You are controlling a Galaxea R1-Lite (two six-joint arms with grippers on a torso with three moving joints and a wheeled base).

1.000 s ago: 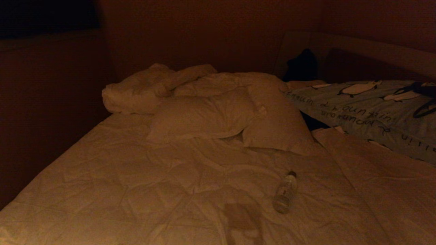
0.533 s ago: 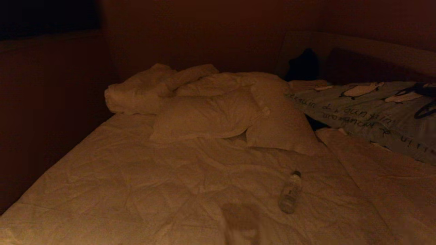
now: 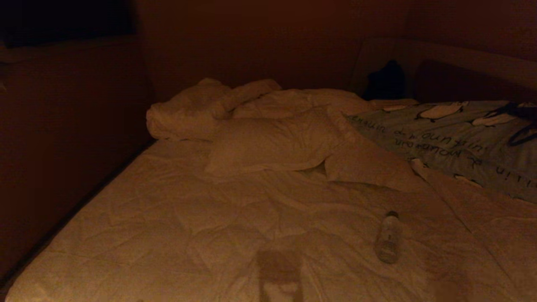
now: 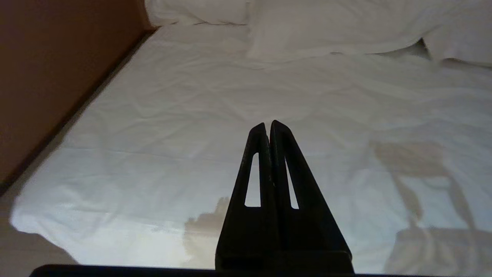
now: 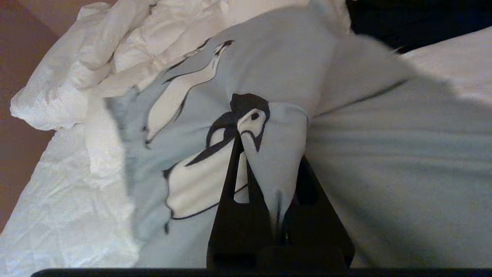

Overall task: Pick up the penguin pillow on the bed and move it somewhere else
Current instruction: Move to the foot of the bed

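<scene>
While the penguin pillow [image 5: 215, 154] is being carried left over the bed, the right gripper [image 5: 269, 169] is clamped on a fold of its cover. Best carry slow & high, w/ the bottle [image 3: 388, 237] nearby. Left gripper [image 4: 268, 129] is closed, empty, over bare bedding. Pillow's far end is cut off; the dark heap behind is unreadable.

Matt cloth penguin pillow [image 5: 269, 77], wrinkled quilted bed [image 3: 209, 226]
</scene>
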